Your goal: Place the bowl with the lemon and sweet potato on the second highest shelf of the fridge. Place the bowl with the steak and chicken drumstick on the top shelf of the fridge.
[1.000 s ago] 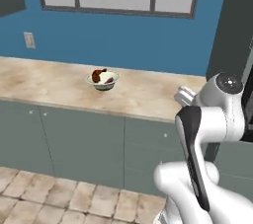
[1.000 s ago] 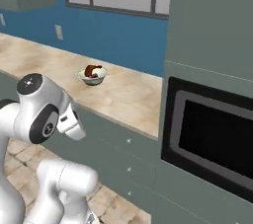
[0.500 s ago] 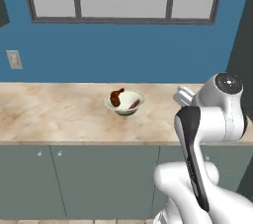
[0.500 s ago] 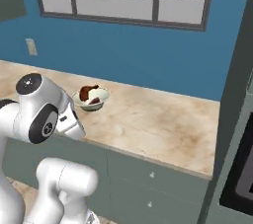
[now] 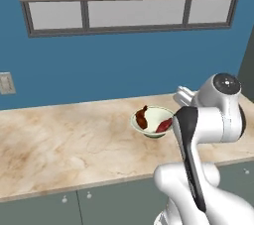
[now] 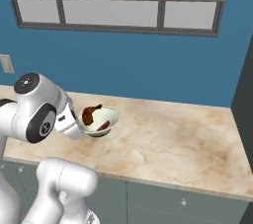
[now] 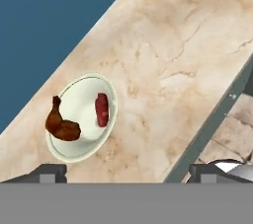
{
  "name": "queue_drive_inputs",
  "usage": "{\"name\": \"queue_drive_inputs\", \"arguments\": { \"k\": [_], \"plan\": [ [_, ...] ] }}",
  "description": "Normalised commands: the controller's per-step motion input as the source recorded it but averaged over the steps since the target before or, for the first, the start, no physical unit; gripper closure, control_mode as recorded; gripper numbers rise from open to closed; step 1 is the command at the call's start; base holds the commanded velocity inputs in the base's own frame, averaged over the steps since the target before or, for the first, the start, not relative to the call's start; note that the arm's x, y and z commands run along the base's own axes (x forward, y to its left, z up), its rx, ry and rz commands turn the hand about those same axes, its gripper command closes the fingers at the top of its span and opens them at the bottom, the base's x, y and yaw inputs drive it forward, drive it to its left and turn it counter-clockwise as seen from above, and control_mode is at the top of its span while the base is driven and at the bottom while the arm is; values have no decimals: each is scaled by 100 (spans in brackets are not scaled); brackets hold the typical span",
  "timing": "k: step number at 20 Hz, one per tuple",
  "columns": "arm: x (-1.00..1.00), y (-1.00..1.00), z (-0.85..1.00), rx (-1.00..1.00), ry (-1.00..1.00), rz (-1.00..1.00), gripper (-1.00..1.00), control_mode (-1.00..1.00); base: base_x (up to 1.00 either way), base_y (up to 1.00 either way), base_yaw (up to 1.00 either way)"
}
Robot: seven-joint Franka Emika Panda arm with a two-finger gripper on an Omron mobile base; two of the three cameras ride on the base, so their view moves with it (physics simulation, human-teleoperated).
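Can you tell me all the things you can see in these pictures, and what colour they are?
bowl: one, pale white, on the counter near the wall
chicken drumstick: one, reddish brown, inside the bowl
steak: one, dark red, inside the bowl beside the drumstick
counter: one, beige marble, under the bowl
cabinets: grey-green, below the counter
wall: blue, behind the counter
window: one, grey frame, high on the wall
wall plate: one, pale, left on the wall
gripper: one, dark fingertips, open, above the counter edge

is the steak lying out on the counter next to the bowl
No, the steak lies inside the pale bowl, beside the chicken drumstick, and the marble counter around the bowl is bare.
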Motion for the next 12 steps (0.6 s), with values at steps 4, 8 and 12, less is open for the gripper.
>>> {"name": "queue_drive_inputs", "arguments": {
  "k": [4, 8, 12],
  "plan": [
    [60, -17, -31, 1, 3, 2, -100, -100, 0, 0, 0],
    [53, -50, -38, 9, 12, 14, -100, -100, 0, 0, 0],
    [55, -32, -30, 10, 9, 18, -100, -100, 0, 0, 0]
  ]
}}
